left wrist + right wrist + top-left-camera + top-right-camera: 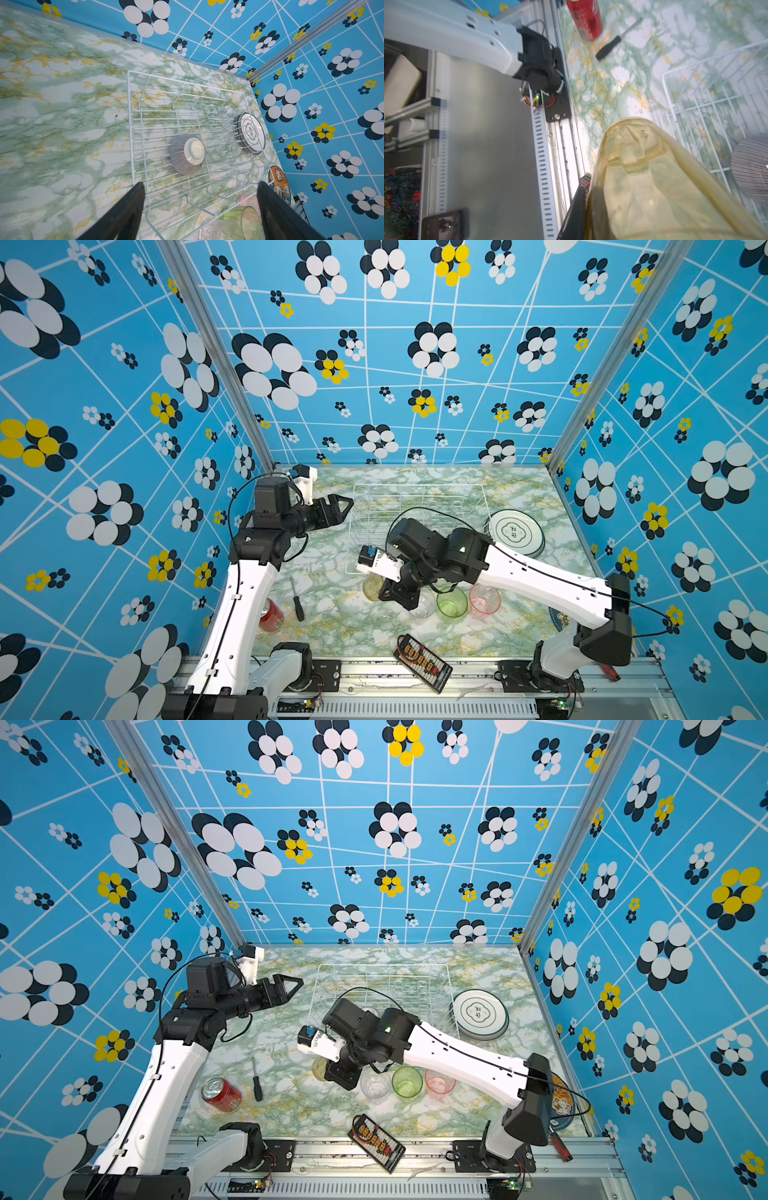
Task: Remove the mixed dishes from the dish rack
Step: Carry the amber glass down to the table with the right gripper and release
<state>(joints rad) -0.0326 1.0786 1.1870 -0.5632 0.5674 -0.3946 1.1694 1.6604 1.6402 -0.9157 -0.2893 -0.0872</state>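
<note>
Looks down past the left gripper (200,184), jaws spread wide, onto the dish rack (166,126). Shows a striped bowl (188,154) upside down on its wire floor, stacked plates (251,133) just beyond, a green tumbler (239,218) and pink tumbler (247,200) nearby.

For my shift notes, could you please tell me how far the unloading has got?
Done: the plates are stacked beside the dish rack, and the clear tumbler, green tumbler and pink tumbler stand in front of it. In hand: the right gripper is shut on the yellow tumbler. Left: the striped bowl, upside down in the rack, with the open left gripper nearby.
</note>
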